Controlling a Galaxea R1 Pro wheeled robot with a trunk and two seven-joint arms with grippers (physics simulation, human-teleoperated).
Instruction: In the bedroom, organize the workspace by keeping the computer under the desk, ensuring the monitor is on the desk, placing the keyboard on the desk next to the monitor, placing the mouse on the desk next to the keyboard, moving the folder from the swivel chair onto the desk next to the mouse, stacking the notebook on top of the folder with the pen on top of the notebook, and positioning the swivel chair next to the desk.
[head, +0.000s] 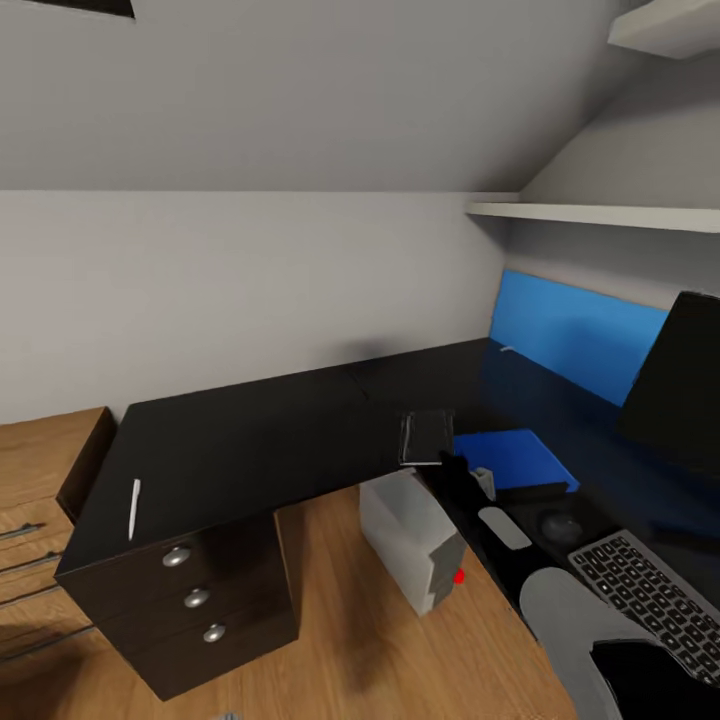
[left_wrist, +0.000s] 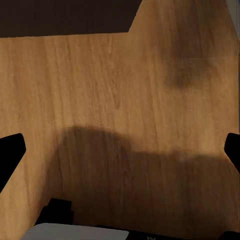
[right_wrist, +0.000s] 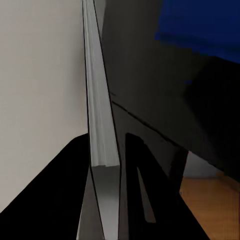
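My right gripper (head: 441, 462) is shut on the notebook (head: 425, 437), a thin dark-grey book that hangs over the desk's (head: 250, 440) inner front edge, just left of the blue folder (head: 517, 457). In the right wrist view the notebook (right_wrist: 100, 100) stands edge-on, white pages showing, between the black fingers (right_wrist: 150, 195). The pen (head: 133, 507) lies on the desk's left end, above the drawer unit (head: 195, 598). Mouse (head: 561, 523), keyboard (head: 645, 592) and monitor (head: 682, 372) sit on the right wing. The computer (head: 410, 540) stands under the desk. My left gripper (left_wrist: 120, 150) is open over the wood floor (left_wrist: 120, 90).
A low wooden chest of drawers stands left of the desk. A blue back panel (head: 575, 335) and a white wall shelf (head: 600, 213) run behind the right wing. The sloped grey ceiling hangs low over the desk. Bare floor lies between the drawer unit and the computer.
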